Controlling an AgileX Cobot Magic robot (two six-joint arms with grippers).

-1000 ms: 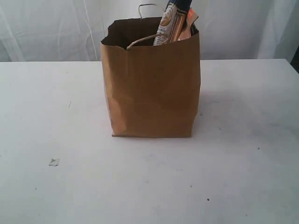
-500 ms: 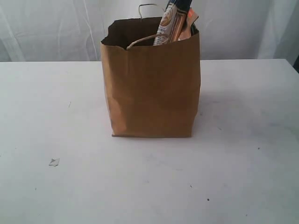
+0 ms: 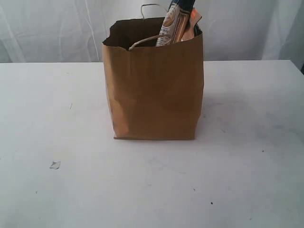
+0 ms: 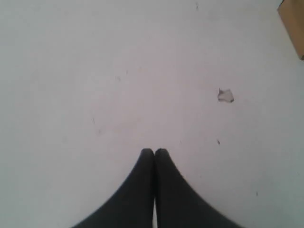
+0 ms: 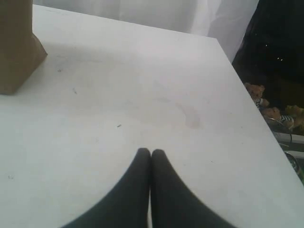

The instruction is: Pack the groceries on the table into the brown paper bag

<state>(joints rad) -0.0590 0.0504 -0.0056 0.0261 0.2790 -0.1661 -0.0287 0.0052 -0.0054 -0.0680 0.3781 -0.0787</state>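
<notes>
Brown paper bag [image 3: 154, 90] on the bench [image 3: 247, 166] holds pasta packet [image 3: 171, 23] and kraft pouch [image 3: 193, 20]; left gripper [image 4: 154, 152] and right gripper [image 5: 151, 152] closed, empty.

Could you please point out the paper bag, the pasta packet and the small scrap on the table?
Paper bag [image 3: 154, 90]: exterior view, front wall.
Pasta packet [image 3: 171, 24]: exterior view, end sticking up above the rim.
Scrap [image 3: 55, 165]: exterior view, its middle.

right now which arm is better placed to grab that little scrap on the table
Left: the scrap lies left of the bag, in its wrist view near the shut left end effector.
</notes>
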